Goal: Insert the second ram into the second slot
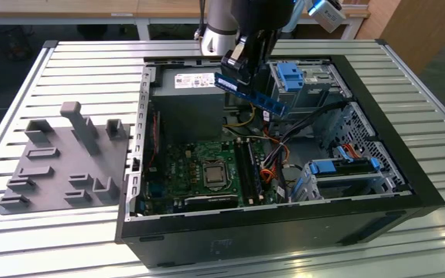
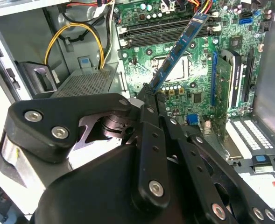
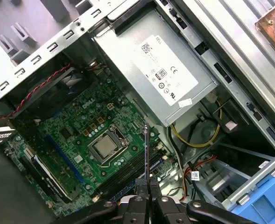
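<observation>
Blue circuit board with a pale label: the second ram (image 1: 252, 97) is pinched near its middle by the tool (image 1: 233, 74), whose jaws are pressed together on the board's faces. The stick hangs in the air over the open case (image 1: 284, 231), well above the motherboard (image 1: 199, 156), touching nothing else. In the exterior view it slants down toward that view's right, so it is not level with the board below.

The memory slots (image 1: 247, 168) lie as dark parallel channels just beside the processor socket (image 1: 213, 172). You cannot tell from these pictures whether one of them is already filled.

Assessment: because you hold the stick near its middle only, either end is likely to swing or lever under load. Bring its long edge parallel to the chosen slot and level with it before any contact. In the first wrist view the stick (image 3: 146, 149) reads edge-on, which makes that view the better check for sideways alignment. Watch the loose cables (image 1: 273, 152) near the slots. Press straight down, not at a slant, or the contact edge may bind.
</observation>
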You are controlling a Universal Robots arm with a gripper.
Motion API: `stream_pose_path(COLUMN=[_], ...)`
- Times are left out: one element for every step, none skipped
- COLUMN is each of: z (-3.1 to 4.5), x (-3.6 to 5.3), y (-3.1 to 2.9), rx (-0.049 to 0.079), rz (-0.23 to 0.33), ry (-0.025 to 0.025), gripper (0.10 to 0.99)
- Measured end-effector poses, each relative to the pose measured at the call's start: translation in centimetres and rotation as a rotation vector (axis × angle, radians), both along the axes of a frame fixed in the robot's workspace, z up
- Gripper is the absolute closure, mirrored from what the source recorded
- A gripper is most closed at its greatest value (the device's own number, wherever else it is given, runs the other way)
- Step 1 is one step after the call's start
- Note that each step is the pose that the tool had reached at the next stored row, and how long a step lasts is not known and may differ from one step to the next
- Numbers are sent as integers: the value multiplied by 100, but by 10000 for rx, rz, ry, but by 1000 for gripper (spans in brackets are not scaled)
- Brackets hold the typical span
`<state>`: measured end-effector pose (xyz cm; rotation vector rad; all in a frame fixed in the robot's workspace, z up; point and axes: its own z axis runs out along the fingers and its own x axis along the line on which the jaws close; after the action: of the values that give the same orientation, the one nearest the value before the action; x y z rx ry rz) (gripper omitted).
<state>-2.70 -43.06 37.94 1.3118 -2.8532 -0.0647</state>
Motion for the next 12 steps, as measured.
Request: stream_pose_path(z=[0, 0, 0, 0, 0, 0, -1, 0, -1, -1, -1, -1], x=[0, 0, 0, 0, 0, 0, 0, 0, 0, 0, 0, 0], y=[0, 0, 0, 0, 0, 0, 0, 0, 0, 0, 0, 0], rx=[1, 0, 1, 0, 0, 0, 1, 0, 0, 0, 1, 1], rz=[-59, -117, -179, -241, -301, -358, -431, -491, -546, -601, -655, -711], ry=[0, 0, 0, 1, 0, 1, 0, 0, 0, 0, 0, 0], gripper=[953, 953, 953, 953, 953, 953, 953, 953, 953, 953, 953, 953])
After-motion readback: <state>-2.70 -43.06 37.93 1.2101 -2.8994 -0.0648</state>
